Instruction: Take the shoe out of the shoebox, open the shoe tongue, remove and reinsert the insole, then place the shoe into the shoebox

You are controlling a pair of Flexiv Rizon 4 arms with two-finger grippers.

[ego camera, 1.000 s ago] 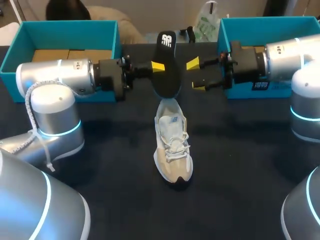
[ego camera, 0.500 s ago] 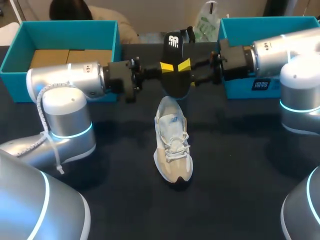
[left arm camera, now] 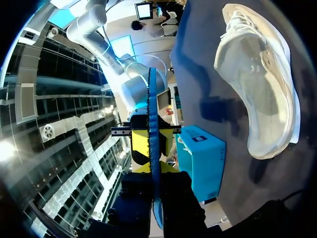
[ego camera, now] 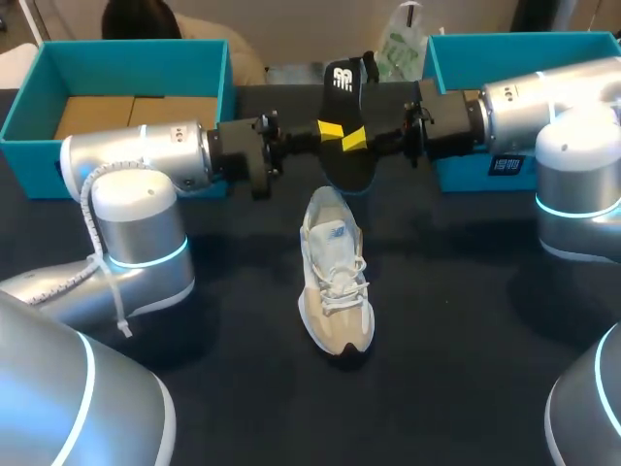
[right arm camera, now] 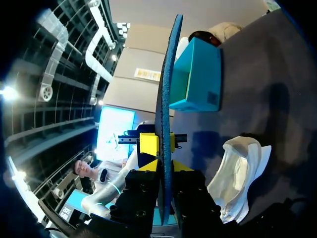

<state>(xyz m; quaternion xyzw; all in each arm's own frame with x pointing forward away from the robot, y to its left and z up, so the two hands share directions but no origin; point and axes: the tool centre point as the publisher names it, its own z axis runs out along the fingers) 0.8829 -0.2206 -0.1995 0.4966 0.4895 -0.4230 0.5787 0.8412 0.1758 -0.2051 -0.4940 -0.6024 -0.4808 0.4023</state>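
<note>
— Progress?
— Halfway: clamping flat black foam insole [ego camera: 347,170] in left jaws and right jaws, 12 o'clock of beige mesh sneaker [ego camera: 335,286] on tabletop [ego camera: 466,369].
— Remaining?
— Reinserting, boxing in teal cardboard shoebox [ego camera: 529,44].

The table [ego camera: 466,320] lies open either side of the shoe [ego camera: 335,286]; insole [ego camera: 346,160], left pincer [ego camera: 330,129] and right pincer [ego camera: 355,139] block its heel.

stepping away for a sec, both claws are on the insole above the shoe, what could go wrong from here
1. The left claw and right claw both pinch the thin insole from opposite sides; if one arm moves before the other lets go, it may bend or slip out.
2. The shoe sits unheld on the table below, so pushing the insole in could shove or tip it.
</note>
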